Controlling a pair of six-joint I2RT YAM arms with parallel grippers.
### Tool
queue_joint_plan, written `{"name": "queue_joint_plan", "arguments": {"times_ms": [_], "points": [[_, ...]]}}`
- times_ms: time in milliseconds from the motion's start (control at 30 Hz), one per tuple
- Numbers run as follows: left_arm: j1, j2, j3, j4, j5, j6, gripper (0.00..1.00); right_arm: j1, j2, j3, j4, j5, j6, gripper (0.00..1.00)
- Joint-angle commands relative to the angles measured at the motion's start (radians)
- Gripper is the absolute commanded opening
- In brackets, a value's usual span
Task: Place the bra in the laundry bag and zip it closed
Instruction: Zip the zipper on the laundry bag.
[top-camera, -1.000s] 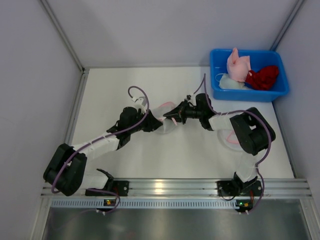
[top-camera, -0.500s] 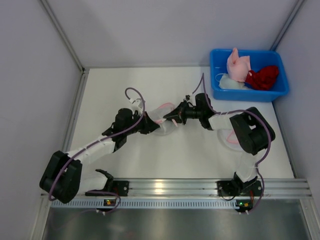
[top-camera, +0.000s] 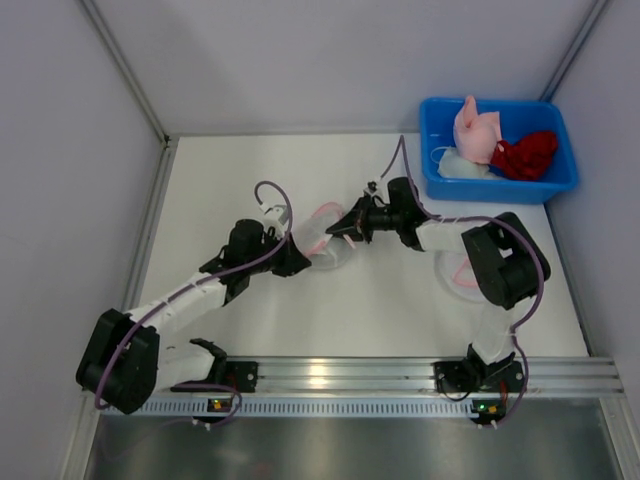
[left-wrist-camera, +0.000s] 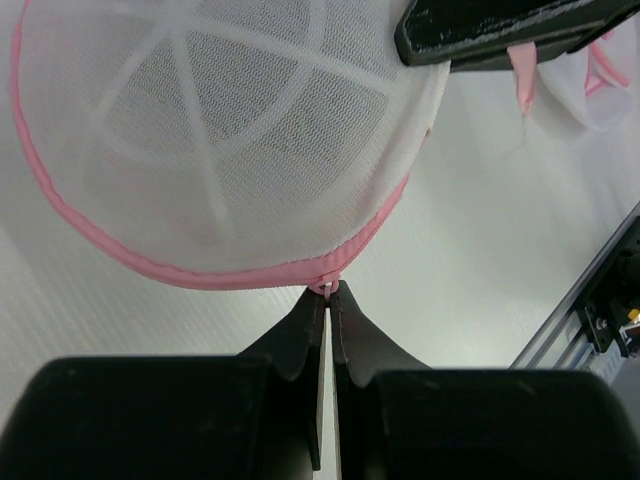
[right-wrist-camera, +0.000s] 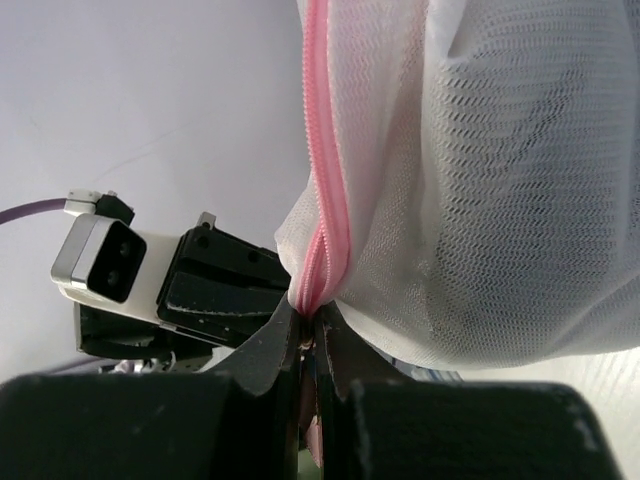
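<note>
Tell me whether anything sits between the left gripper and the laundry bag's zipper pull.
Nothing visible does: the left gripper is shut directly on the zipper pull at the laundry bag's pink rim.

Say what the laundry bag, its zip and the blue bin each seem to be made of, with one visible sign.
The laundry bag looks like white mesh fabric, probably synthetic: open weave with denser ribs. The zip is pink, likely a plastic coil on woven tape: fine regular teeth, matt. The bin is likely moulded plastic: even blue, smooth rigid walls.
</note>
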Motion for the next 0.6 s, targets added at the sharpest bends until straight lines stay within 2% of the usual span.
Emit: {"name": "queue_joint_plan", "arguments": {"times_ms": [0, 100, 133, 233, 300, 333, 433, 567], "points": [[0.012, -0.036, 0.024, -0.088, 0.031, 0.085, 0.00, -0.029, 0.006, 0.114, -0.112, 0.015, -0.168, 0.00], [0.011, -0.037, 0.044, -0.088, 0.070, 0.079, 0.00, -0.026, 0.035, 0.237, -0.279, 0.003, -0.303, 0.00], [0.011, -0.029, 0.053, -0.086, 0.085, 0.077, 0.00, -0.026, 0.041, 0.254, -0.310, -0.017, -0.344, 0.15], [0.009, 0.000, 0.091, -0.086, 0.091, 0.068, 0.00, -0.026, 0.032, 0.306, -0.454, -0.025, -0.454, 0.49], [0.011, 0.013, 0.122, -0.083, 0.094, 0.059, 0.00, -0.032, -0.004, 0.329, -0.534, -0.016, -0.518, 0.57], [0.011, 0.025, 0.131, -0.082, 0.096, 0.053, 0.00, -0.034, -0.017, 0.338, -0.610, 0.001, -0.591, 0.61], [0.009, 0.048, 0.164, -0.077, 0.102, 0.036, 0.00, -0.041, -0.070, 0.364, -0.738, 0.039, -0.709, 0.61], [0.002, 0.069, 0.181, -0.059, 0.100, 0.020, 0.00, -0.029, -0.115, 0.345, -0.792, 0.030, -0.734, 0.61]]}}
